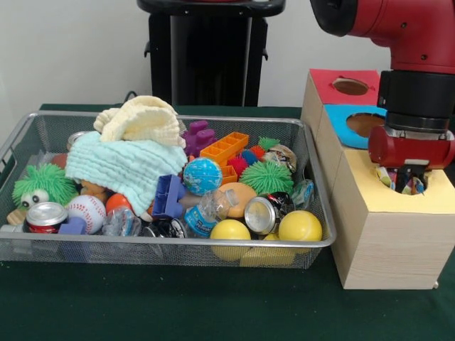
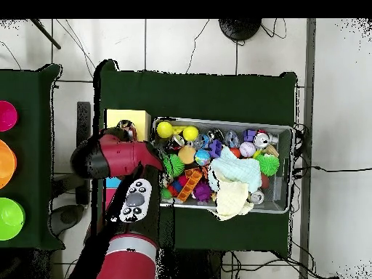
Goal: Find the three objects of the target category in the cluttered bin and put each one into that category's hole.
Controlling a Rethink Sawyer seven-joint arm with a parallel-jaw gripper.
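Note:
My gripper (image 1: 407, 183) hangs at a tilt over the round hole of the yellow-topped box (image 1: 370, 195), right of the wire-mesh bin (image 1: 178, 244). It is shut on a white polka-dot cloth (image 1: 416, 187), whose coloured dots show around the tips at the hole's mouth. The hole itself is mostly covered by the gripper and cloth. In the overhead view the gripper (image 2: 129, 131) sits over the yellow box (image 2: 120, 118), left of the bin (image 2: 218, 121). I see no other polka-dot cloth in the bin.
A mint-green waffle cloth (image 1: 121, 167) and a cream-yellow waffle cloth (image 1: 142, 121) lie heaped on the bin's toys, balls and cans. The blue-topped box (image 1: 341, 117) and the red-topped box (image 1: 330, 82) stand behind the yellow one. The arm (image 2: 120, 156) covers them from above.

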